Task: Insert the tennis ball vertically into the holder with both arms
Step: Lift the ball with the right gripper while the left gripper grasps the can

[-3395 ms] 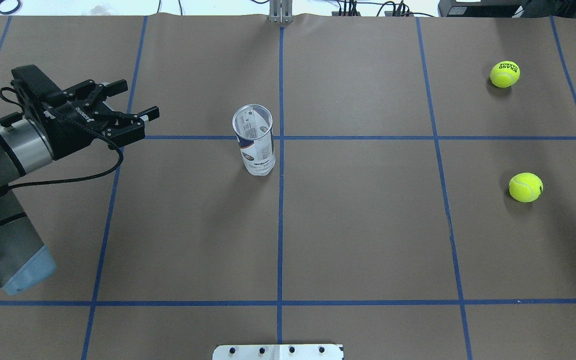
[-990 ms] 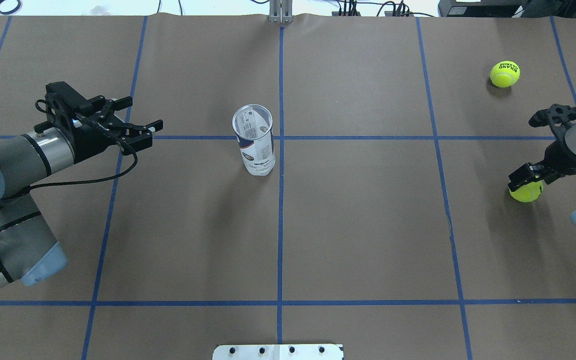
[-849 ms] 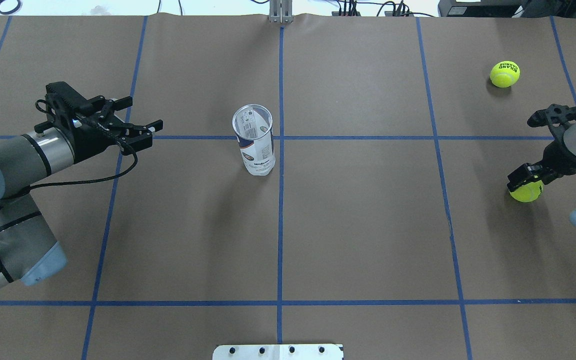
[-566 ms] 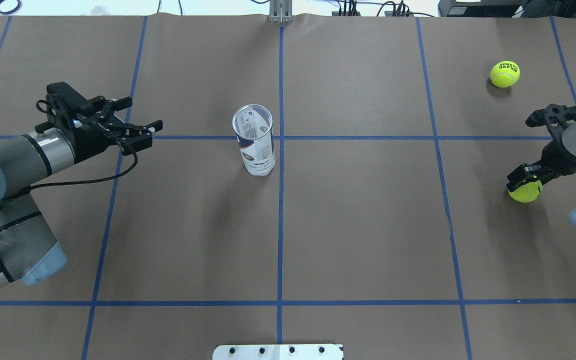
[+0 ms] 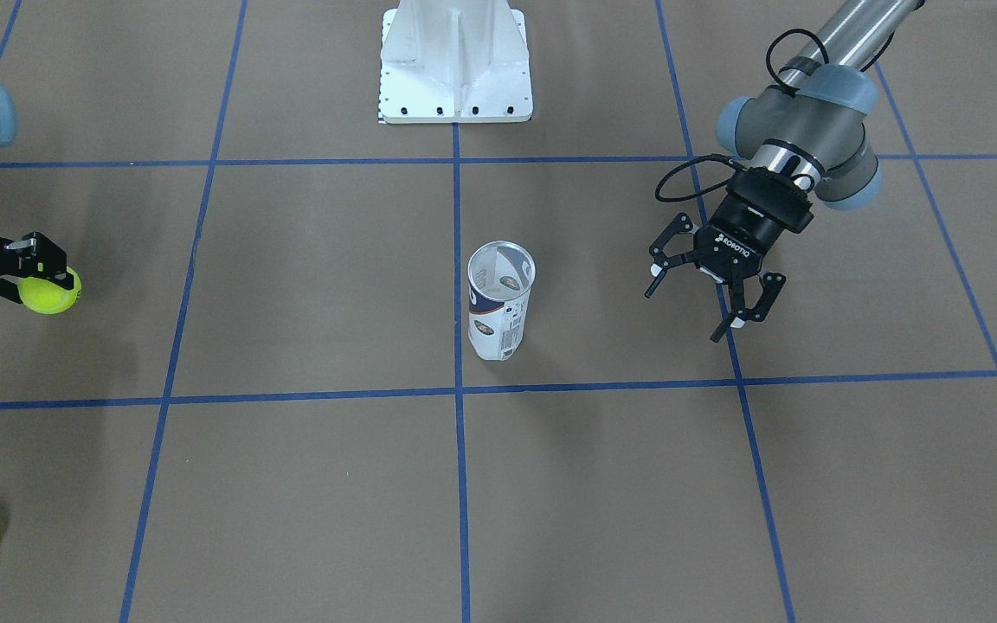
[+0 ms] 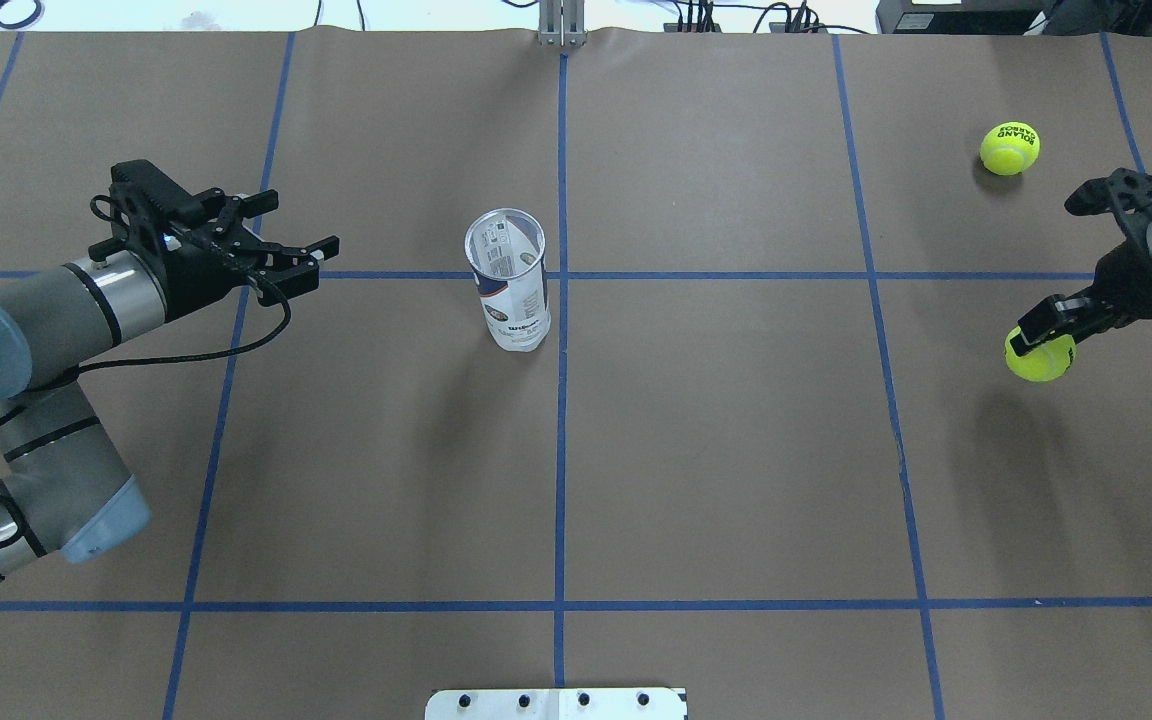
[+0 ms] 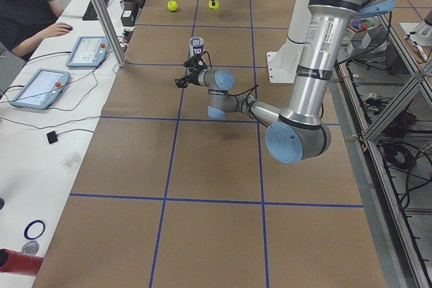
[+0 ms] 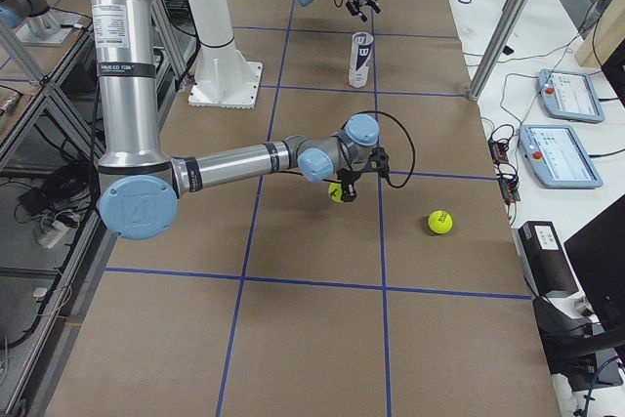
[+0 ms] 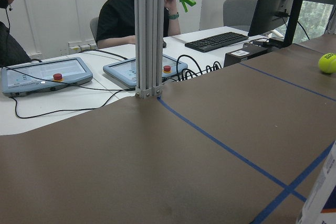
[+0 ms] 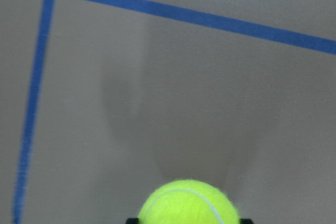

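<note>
The clear holder [image 6: 506, 285] with its navy-and-white label stands upright and open-topped near the table's middle; it also shows in the front view [image 5: 500, 298]. My right gripper [image 6: 1041, 338] is shut on a yellow tennis ball [image 6: 1038, 360] and holds it just above the table at the right edge. The ball fills the bottom of the right wrist view [image 10: 189, 203]. My left gripper [image 6: 301, 222] is open and empty, level with the holder and well to its left; it also shows in the front view [image 5: 681, 314].
A second tennis ball [image 6: 1009, 148] lies at the far right of the table. The white pedestal base [image 5: 455, 61] stands at the robot's side. An aluminium post [image 6: 561, 25] rises at the far edge. Operators and tablets [image 7: 34, 85] are beyond the table.
My right gripper has lifted the tennis ball off the table and carried it slightly inward. My left gripper has edged a little toward the holder, still open.
</note>
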Controlling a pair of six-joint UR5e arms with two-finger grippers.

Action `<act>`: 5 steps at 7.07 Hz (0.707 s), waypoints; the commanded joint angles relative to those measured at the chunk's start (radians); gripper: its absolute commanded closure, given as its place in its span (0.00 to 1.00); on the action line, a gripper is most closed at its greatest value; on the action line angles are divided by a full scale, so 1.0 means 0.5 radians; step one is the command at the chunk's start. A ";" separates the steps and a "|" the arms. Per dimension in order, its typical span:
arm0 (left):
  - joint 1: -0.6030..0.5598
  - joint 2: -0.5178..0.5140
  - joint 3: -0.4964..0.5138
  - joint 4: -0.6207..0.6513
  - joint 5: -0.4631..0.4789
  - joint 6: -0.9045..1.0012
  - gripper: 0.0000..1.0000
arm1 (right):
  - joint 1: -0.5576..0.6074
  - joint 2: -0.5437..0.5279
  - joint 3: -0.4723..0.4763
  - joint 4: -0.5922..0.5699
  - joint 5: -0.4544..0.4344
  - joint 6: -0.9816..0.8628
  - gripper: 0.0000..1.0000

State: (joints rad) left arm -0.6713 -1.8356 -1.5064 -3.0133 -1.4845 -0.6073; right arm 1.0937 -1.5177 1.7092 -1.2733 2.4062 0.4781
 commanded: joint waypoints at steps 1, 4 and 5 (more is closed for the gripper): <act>0.111 -0.129 0.119 0.025 0.002 -0.003 0.01 | 0.107 0.163 0.036 0.009 0.093 0.202 1.00; 0.333 -0.127 0.126 0.017 0.008 0.000 0.01 | 0.138 0.391 0.082 0.009 0.078 0.394 1.00; 0.473 -0.136 0.132 0.016 0.018 0.036 0.02 | 0.150 0.449 0.100 0.009 0.078 0.397 1.00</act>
State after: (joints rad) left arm -0.5021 -1.8997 -1.4435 -3.0043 -1.4802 -0.6035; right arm 1.1619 -1.3258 1.7492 -1.2686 2.4469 0.6707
